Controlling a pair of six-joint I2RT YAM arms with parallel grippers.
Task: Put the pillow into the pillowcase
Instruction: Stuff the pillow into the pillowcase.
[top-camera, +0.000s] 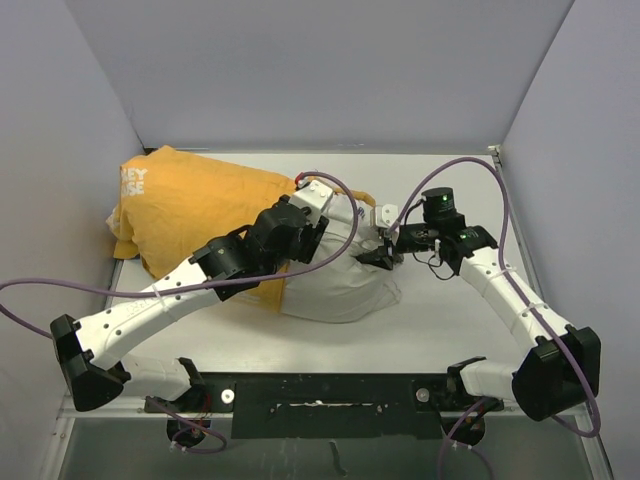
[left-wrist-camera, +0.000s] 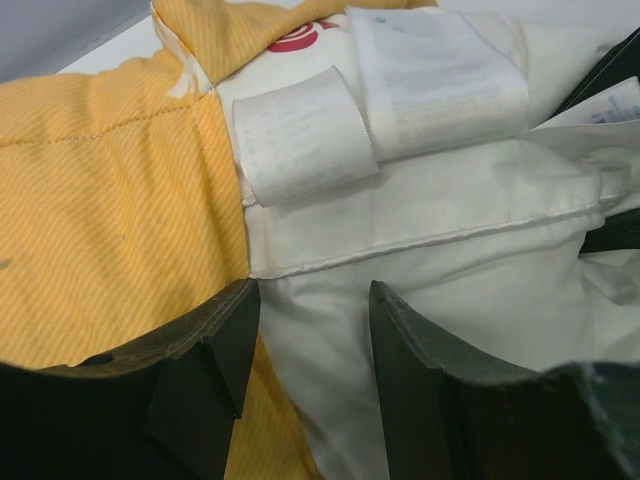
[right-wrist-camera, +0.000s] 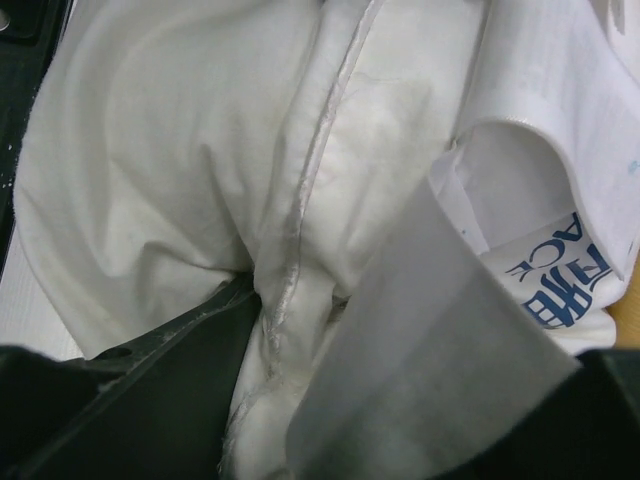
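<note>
The pillowcase (top-camera: 200, 205) lies mustard-yellow side up at the back left, bulging with most of the pillow. The pillow's white end (top-camera: 340, 285) sticks out of its mouth toward the middle. My left gripper (top-camera: 304, 231) hangs over that mouth. In the left wrist view it (left-wrist-camera: 312, 310) is open, with loose white pillow cloth (left-wrist-camera: 450, 200) between the jaws beside the yellow hem (left-wrist-camera: 110, 200); sewn labels (left-wrist-camera: 305, 135) lie just beyond. My right gripper (top-camera: 385, 255) meets the pillow's right corner. Its jaws (right-wrist-camera: 400, 340) stand apart around the pillow seam (right-wrist-camera: 290, 220) and a label (right-wrist-camera: 440, 370) that hides one finger.
Grey walls close in the white table (top-camera: 450, 330) on the left, back and right. Purple cables (top-camera: 500, 215) loop from both arms. A black mounting plate (top-camera: 320, 400) runs along the near edge between the arm bases.
</note>
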